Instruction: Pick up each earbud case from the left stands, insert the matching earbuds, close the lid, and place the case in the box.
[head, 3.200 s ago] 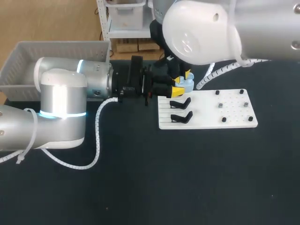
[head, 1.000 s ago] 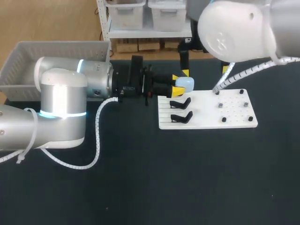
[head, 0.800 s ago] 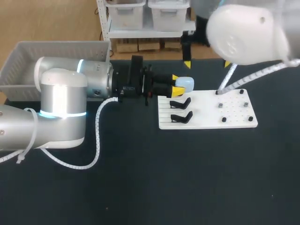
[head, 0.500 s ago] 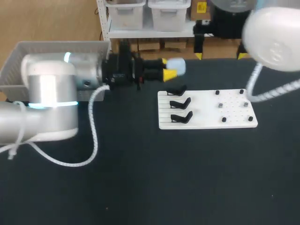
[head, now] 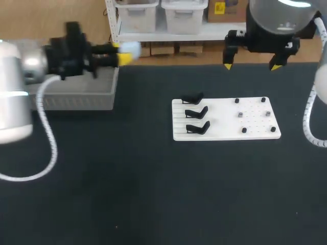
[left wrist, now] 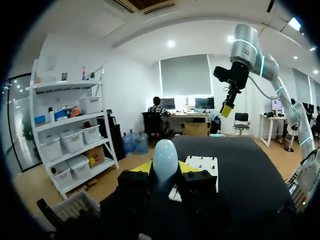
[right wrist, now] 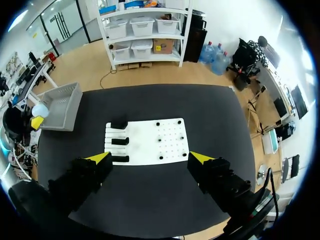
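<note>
At the table's left rear: a grey plastic basket with slotted walls (head: 76, 97) (right wrist: 64, 102) stands on the black table top (head: 153, 194), well apart from the white board.
Left gripper (head: 122, 53) (left wrist: 165, 167): clamped on a pale blue egg-shaped earbud case (head: 131, 48) (left wrist: 165, 157) (right wrist: 40, 110), with one yellow-tipped finger pressed to each flank. Its arm lies level and comes in from the left, above the basket.
Earbud case: lifted clear of the table, its rounded end standing out past the fingertips. In the head view it sits by the basket's right rear corner. Whether it hangs right over the basket cannot be told.
White pegboard plate (head: 219, 115) (right wrist: 145, 145) (left wrist: 202, 161): flat on the table, right of the middle. In the left wrist view it lies ahead of the gripper.
Three black stands (head: 196, 112) (right wrist: 120, 141): set in a column down the plate's left part, one behind the other.
Small dark and grey studs (head: 240, 115) (right wrist: 161, 140): scattered over the plate's right part, apart from the stands.
Right gripper (head: 250, 66) (right wrist: 150, 158): fingers spread wide with nothing between them. It hangs high above the table's rear edge, behind the plate, pointing down. Its wrist view takes in the whole table, plate and basket from above.
</note>
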`<state>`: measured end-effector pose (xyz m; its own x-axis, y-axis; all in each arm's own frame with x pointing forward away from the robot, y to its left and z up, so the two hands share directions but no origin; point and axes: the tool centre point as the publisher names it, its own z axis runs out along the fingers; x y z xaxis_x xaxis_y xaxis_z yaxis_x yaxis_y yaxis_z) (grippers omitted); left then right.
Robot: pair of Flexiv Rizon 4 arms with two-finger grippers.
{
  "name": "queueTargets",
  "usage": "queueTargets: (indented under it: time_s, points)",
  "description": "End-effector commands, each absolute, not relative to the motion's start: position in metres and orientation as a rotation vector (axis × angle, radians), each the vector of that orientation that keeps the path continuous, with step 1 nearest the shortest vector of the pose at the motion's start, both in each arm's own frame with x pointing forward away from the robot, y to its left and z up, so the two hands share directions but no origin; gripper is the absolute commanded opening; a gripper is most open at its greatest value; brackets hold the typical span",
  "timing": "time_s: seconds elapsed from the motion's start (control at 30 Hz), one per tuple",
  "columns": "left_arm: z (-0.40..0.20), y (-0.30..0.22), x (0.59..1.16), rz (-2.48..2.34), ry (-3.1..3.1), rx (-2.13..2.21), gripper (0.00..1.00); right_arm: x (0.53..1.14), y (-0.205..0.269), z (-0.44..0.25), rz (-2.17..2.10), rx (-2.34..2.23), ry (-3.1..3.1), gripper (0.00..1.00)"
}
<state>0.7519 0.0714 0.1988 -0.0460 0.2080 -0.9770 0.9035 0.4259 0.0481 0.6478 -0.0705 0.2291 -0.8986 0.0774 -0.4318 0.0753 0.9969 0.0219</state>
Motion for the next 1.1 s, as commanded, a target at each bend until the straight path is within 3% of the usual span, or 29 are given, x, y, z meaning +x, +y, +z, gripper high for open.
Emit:
queueTargets:
  time_s: [0.03, 0.47, 0.8, 0.83, 0.87, 1.1]
  points:
    - [0.194, 0.125, 0.763, -0.5, 1.713, 0.802, 0.0, 0.646, -0.071, 0.227, 0.008, 0.109, 2.659, 1.0]
    - [0.176, 0.205, 0.856, -0.262, 1.872, 0.833, 0.0, 0.646, -0.071, 0.227, 0.008, 0.109, 2.659, 1.0]
    - [0.158, 0.212, 0.88, -0.319, 1.863, 0.942, 0.0, 0.646, -0.071, 0.227, 0.008, 0.109, 2.659, 1.0]
    - [0.157, 0.211, 0.878, -0.323, 1.862, 0.958, 0.32, 0.646, -0.071, 0.227, 0.008, 0.109, 2.659, 1.0]
    - [0.157, 0.211, 0.876, -0.327, 1.859, 0.961, 1.0, 0.646, -0.071, 0.227, 0.008, 0.109, 2.659, 1.0]
    - [0.173, 0.215, 0.862, -0.346, 1.799, 0.963, 1.0, 0.646, -0.071, 0.227, 0.008, 0.109, 2.659, 1.0]
